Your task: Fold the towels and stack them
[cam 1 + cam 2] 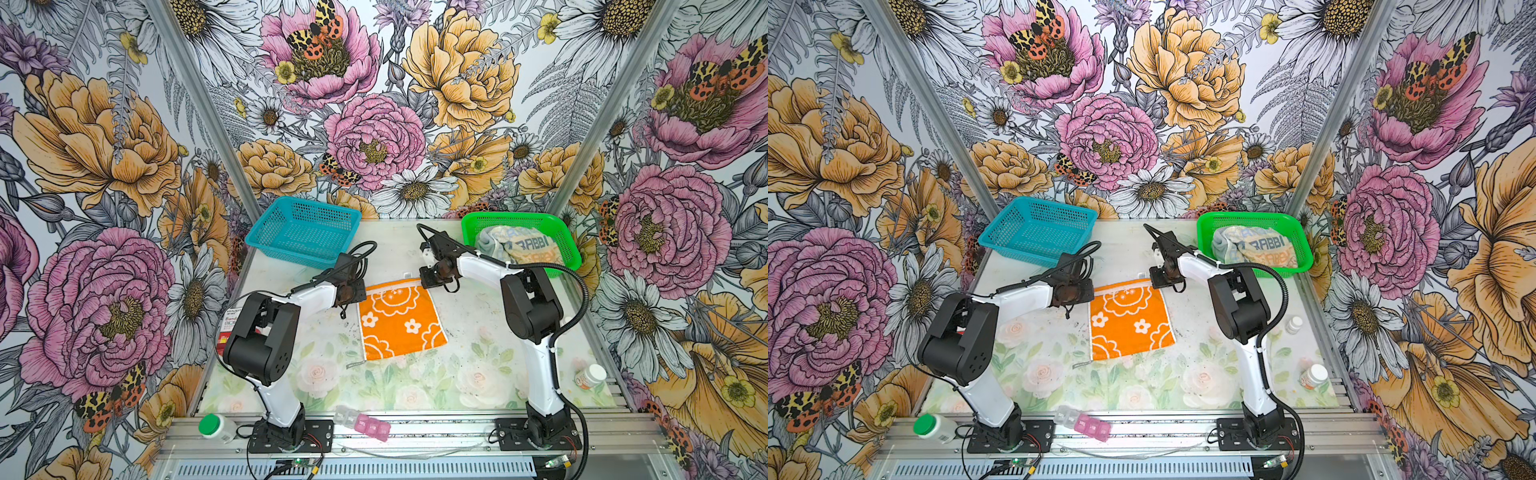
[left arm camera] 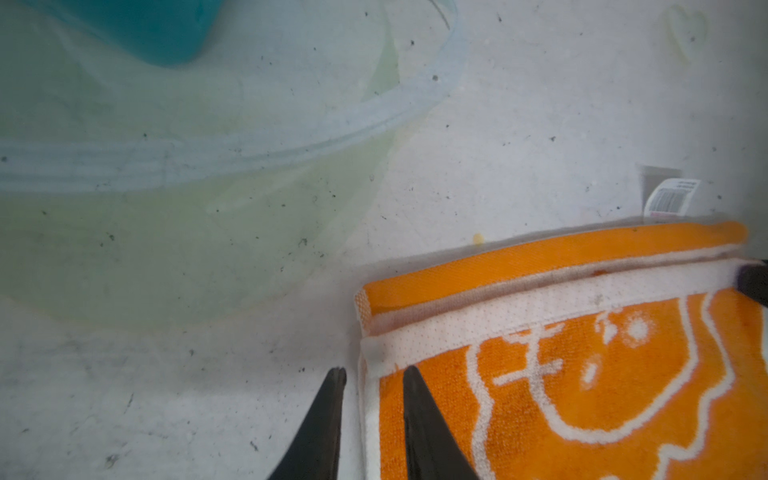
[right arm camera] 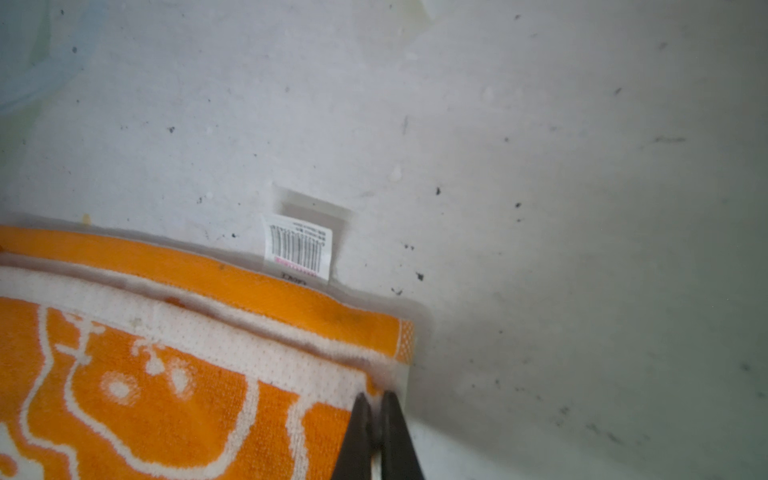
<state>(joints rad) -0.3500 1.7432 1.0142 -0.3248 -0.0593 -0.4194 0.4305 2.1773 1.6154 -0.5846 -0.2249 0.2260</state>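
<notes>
— Where was your left claw (image 2: 372, 372)?
— Near the blue basket (image 1: 291, 254), open around the far left corner of the orange towel (image 1: 399, 324), with the hem between its fingers.
— And the towel itself?
— It lay flat in the middle of the desk (image 1: 469, 332).
— Your right claw (image 3: 374, 397)?
— Pinched together on the towel's far right corner. Further right, the striped towel (image 1: 523, 247) sat bunched in the green basket (image 1: 515, 216).
</notes>
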